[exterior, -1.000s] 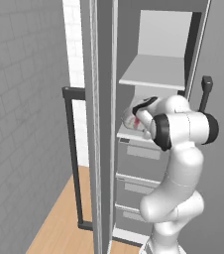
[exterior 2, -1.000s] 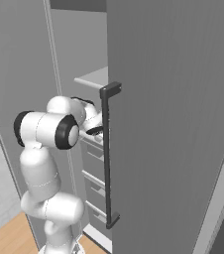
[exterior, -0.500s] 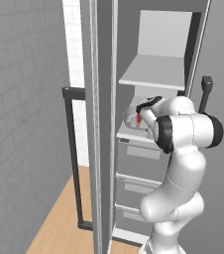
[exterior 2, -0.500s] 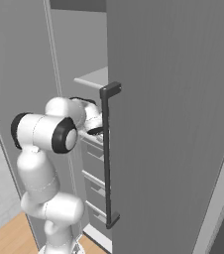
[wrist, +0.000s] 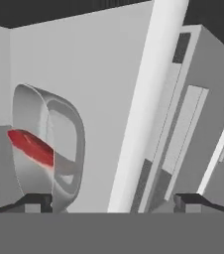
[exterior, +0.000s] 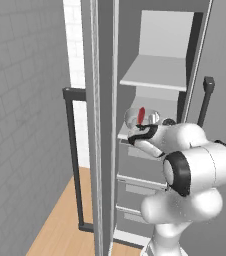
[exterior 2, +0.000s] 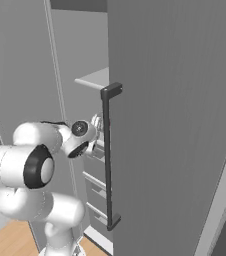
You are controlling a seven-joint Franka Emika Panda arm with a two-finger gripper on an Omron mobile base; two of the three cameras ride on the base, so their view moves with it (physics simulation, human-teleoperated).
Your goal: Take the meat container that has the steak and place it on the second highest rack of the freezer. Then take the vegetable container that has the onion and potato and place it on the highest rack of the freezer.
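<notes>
Hand view: meat container [wrist: 47,149] with red steak [wrist: 30,146] at 9 o'clock, right by one fingertip [wrist: 34,202]
Tool [wrist: 113,202]: jaws spread wide, gripping nothing
Container: sitting on freezer rack [exterior: 126,134]

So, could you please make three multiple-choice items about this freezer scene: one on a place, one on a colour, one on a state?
1. Where does the meat container stand?
A. On the floor
B. On a freezer rack below the top shelf
C. On the top shelf

2. What colour is the steak inside it?
A. Red
B. Green
C. Yellow

3. How is the claw?
A. Shut on the container
B. Shut on the door handle
C. Open, its fingertips wide apart

Answers: 1 B, the left base view shows it one level under the top shelf. 2 A, the hand view shows a red slab behind the clear wall. 3 C, the hand view shows both tips far apart, clamping nothing.
</notes>
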